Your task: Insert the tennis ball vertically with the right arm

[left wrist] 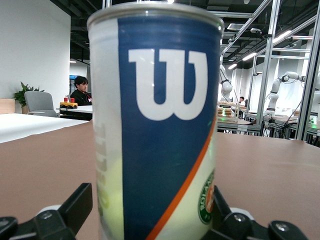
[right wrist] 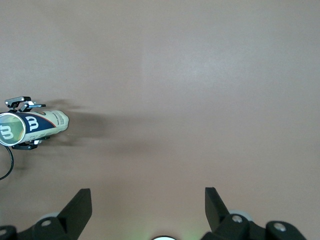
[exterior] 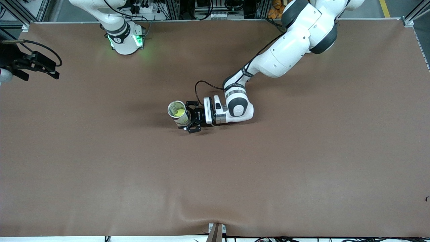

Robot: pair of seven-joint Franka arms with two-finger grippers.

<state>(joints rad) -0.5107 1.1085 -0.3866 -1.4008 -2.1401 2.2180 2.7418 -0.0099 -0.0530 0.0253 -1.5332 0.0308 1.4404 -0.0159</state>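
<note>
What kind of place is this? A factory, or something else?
Most likely a robotics lab or test hall. Two white arms stand at a brown table, more arms stand on metal frames farther back, and a person sits at a desk.

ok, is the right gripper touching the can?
Apart. Front view: the right gripper, open, hangs over the table's right-arm end, bare table between it and the tennis ball can, which stands between the left gripper's fingers.

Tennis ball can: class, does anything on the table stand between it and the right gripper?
Nothing visible does. The tennis ball can stands upright mid-table between the left gripper's fingers, a tennis ball already inside; only bare table separates it from the right gripper, raised over the right arm's end.
</note>
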